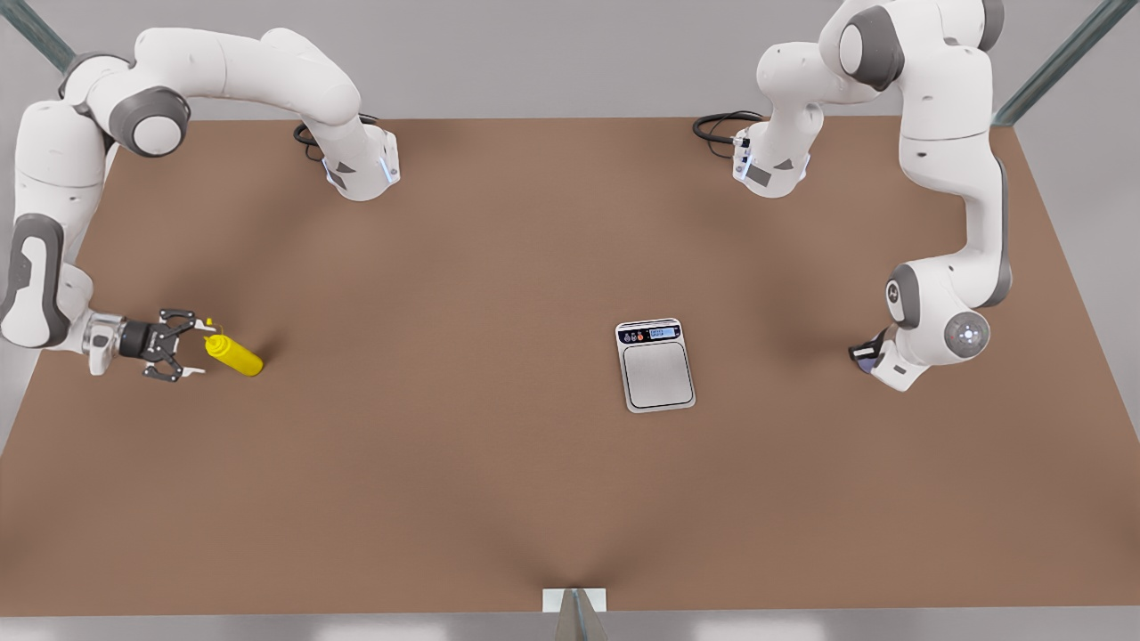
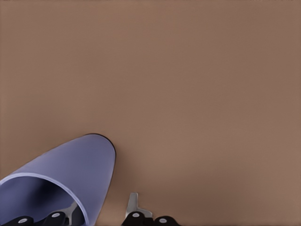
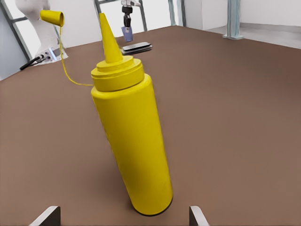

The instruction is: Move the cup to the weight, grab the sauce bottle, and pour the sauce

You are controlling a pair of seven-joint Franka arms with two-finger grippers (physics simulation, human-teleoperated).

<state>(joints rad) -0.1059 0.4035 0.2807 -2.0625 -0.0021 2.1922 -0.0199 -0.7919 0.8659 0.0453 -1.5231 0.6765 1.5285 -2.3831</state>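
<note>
Yellow and upright, the sauce bottle [image 3: 129, 136] stands ungrasped just ahead of the right gripper's [image 1: 175, 345] spread fingers, while the left gripper [image 2: 101, 214] straddles the cup's [image 2: 66, 183] wall, apparently clear of the table, the weight [image 1: 656, 365] yet bare.

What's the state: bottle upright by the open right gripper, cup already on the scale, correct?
Not quite: the front view shows the scale bare. The cup is by the left gripper, off at the front view's right. The rest holds.
</note>
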